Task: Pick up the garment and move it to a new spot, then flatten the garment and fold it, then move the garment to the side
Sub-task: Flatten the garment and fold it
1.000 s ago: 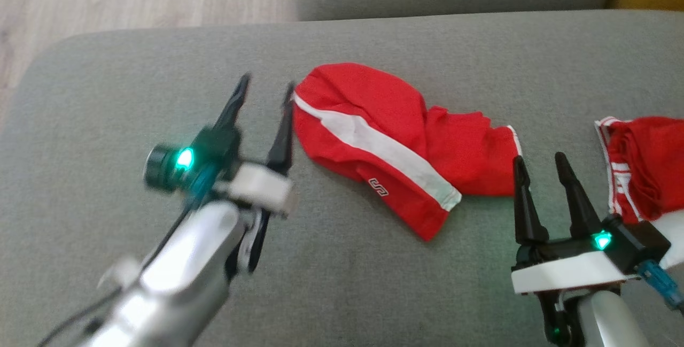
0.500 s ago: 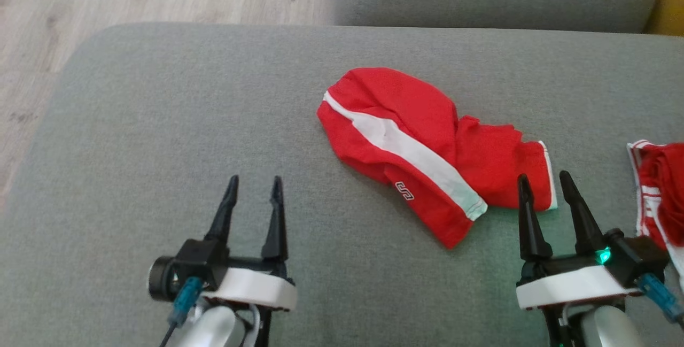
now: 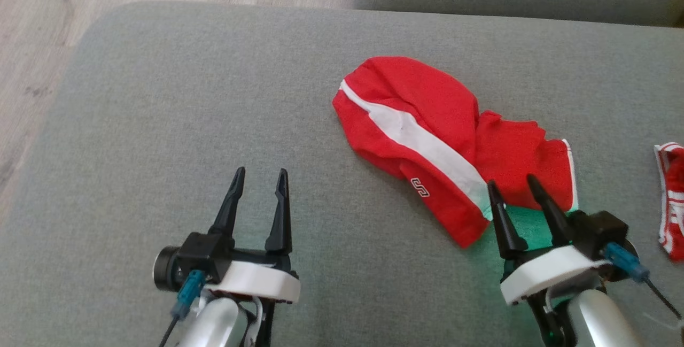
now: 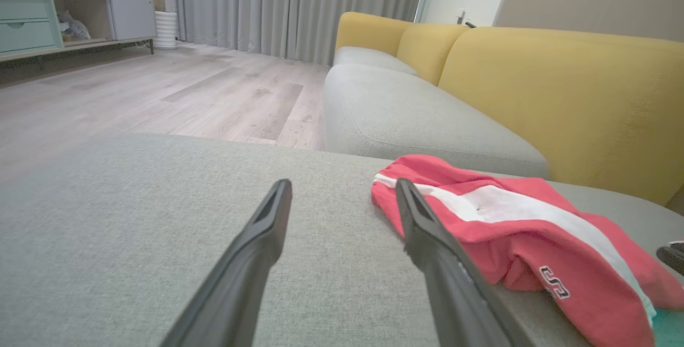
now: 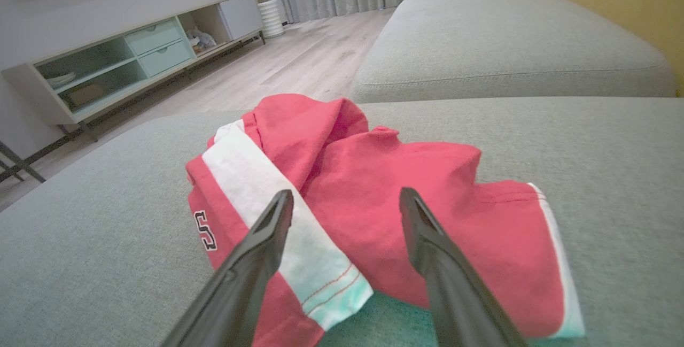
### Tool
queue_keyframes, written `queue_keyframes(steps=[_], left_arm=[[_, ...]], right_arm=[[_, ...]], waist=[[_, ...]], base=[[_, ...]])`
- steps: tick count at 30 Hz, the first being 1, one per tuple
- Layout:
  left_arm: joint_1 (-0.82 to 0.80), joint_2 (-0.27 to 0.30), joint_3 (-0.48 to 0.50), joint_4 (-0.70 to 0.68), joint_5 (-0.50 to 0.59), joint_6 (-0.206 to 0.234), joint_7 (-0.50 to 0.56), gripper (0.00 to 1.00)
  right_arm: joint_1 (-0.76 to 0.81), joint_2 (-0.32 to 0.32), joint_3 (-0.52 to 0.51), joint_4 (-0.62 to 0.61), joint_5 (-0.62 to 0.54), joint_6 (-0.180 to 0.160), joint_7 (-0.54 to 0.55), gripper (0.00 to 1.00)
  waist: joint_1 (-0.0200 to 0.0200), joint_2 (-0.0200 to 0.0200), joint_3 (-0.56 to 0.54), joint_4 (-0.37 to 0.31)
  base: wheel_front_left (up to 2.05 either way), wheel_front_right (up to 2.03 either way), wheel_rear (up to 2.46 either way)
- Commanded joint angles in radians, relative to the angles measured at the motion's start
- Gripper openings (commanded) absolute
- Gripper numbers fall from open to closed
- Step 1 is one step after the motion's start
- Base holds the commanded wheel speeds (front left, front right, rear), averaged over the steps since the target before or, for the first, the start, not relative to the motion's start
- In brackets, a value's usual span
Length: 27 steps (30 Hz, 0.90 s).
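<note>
Both sets of jaws stand open, empty: left gripper point(image 3: 261, 171) over the grey sofa cushion point(image 3: 160, 95), right gripper point(image 3: 510, 181) at the near edge of the red garment point(image 3: 422, 106).

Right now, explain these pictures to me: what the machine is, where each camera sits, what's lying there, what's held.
A wheeled robot with two arms. One picture looks down from its head; the others look along each wrist's two dark fingers. The left end effector and right end effector are open, holding nothing. A crumpled red garment with a white stripe lies on the grey sofa cushion, by the right end effector's fingertips. Another red cloth lies farther right.
</note>
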Motion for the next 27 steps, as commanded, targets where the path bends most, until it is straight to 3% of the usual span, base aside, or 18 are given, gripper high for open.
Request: queue_keyframes(steps=[1, 10, 18, 19, 20, 21, 27], left_arm=[[-0.03, -0.002, 0.045, -0.022, 0.011, -0.006, -0.009, 1.0], [-0.029, -0.031, 0.081, -0.001, 0.048, -0.041, -0.009, 1.0], [-0.034, -0.043, 0.099, 0.015, 0.068, -0.059, -0.009, 1.0], [-0.035, -0.044, 0.101, 0.018, 0.07, -0.061, -0.009, 1.0], [-0.035, -0.045, 0.102, 0.02, 0.072, -0.062, -0.009, 1.0], [-0.036, -0.046, 0.104, 0.022, 0.074, -0.064, -0.009, 1.0], [-0.026, -0.048, 0.116, 0.037, 0.079, -0.069, -0.009, 1.0]], right_arm=[[-0.032, -0.017, 0.035, -0.015, 0.013, -0.001, 0.007, 1.0], [-0.058, -0.092, 0.137, 0.06, 0.071, -0.001, 0.055, 1.0], [-0.097, -0.113, 0.204, 0.108, 0.097, -0.001, 0.06, 1.0], [-0.101, -0.117, 0.214, 0.113, 0.101, -0.001, 0.062, 0.94], [-0.106, -0.12, 0.223, 0.118, 0.106, -0.001, 0.061, 0.64], [-0.11, -0.123, 0.232, 0.12, 0.111, -0.001, 0.058, 0.0], [-0.113, -0.135, 0.232, 0.101, 0.14, -0.001, 0.019, 0.0]], waist=[[-0.0001, 0.0, 0.005, 0.004], [-0.0001, 0.0, 0.019, 0.014], [-0.0001, 0.0, 0.025, 0.01], [-0.0001, 0.0, 0.026, 0.01], [-0.0001, 0.0, 0.025, 0.01], [-0.0001, 0.0, 0.024, 0.009], [-0.0001, 0.0, -0.003, -0.004]], base=[[0.0, 0.0, 0.0], [0.0, 0.0, 0.0], [0.0, 0.0, 0.0], [0.0, 0.0, 0.0], [0.0, 0.0, 0.0], [0.0, 0.0, 0.0], [0.0, 0.0, 0.0]])
